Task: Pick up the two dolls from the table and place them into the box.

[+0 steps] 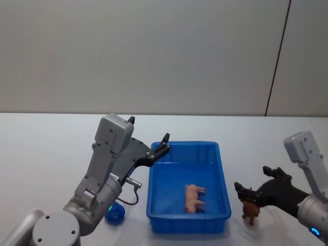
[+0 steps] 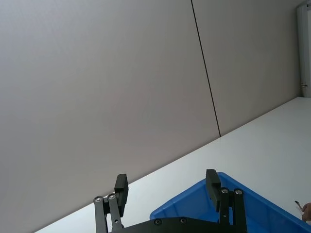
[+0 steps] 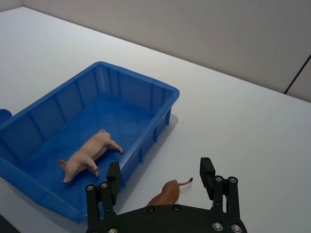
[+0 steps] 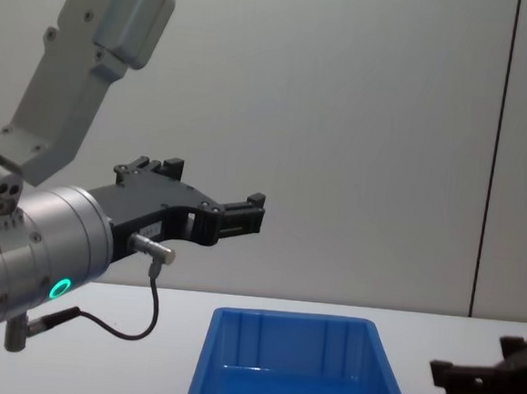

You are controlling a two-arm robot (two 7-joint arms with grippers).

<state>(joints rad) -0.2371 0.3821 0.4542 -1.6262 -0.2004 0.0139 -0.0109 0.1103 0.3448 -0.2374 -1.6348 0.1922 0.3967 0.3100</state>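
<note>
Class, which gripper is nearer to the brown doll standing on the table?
The right. The right gripper is open directly over the brown doll, beside the box; the left gripper is raised, open, above the box's far left corner.

The box (image 1: pixel 187 221) sits in the middle of the table (image 1: pixel 51 154) before me, with one doll (image 1: pixel 193 199) lying on its side in the near half. The other doll (image 1: pixel 250 211) stands on the table just right of the box's near right corner, between the spread fingers of my right gripper (image 3: pixel 160 169), seemingly untouched. My left gripper (image 2: pixel 166 177) hangs above the box's far left corner, and a small object (image 1: pixel 117 212), half hidden by my left arm, lies beside the near left corner.
</note>
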